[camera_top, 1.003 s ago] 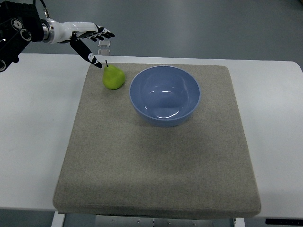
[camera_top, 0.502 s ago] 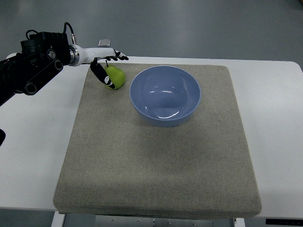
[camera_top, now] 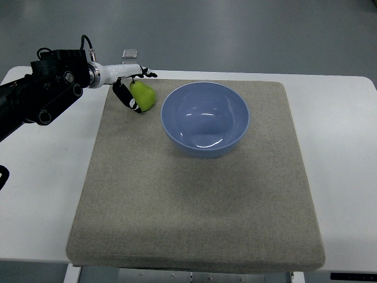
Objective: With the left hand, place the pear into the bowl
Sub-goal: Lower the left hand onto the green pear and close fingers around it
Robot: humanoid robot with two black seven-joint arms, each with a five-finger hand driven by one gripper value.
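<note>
One pear (camera_top: 144,96) far-left on the grey mat (camera_top: 194,194), beside the blue bowl (camera_top: 205,119) | left hand (camera_top: 131,82) cupped around it, grip unconfirmed | likely firm, light, smooth, rolls easily; take its broad belly

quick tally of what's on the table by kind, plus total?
Pear: 1, green, the left hand is around it
Bowl: 1, blue, empty
Mat: 1, grey, under both
Small clear block: 1, at the table's far edge
Total: 4
</note>
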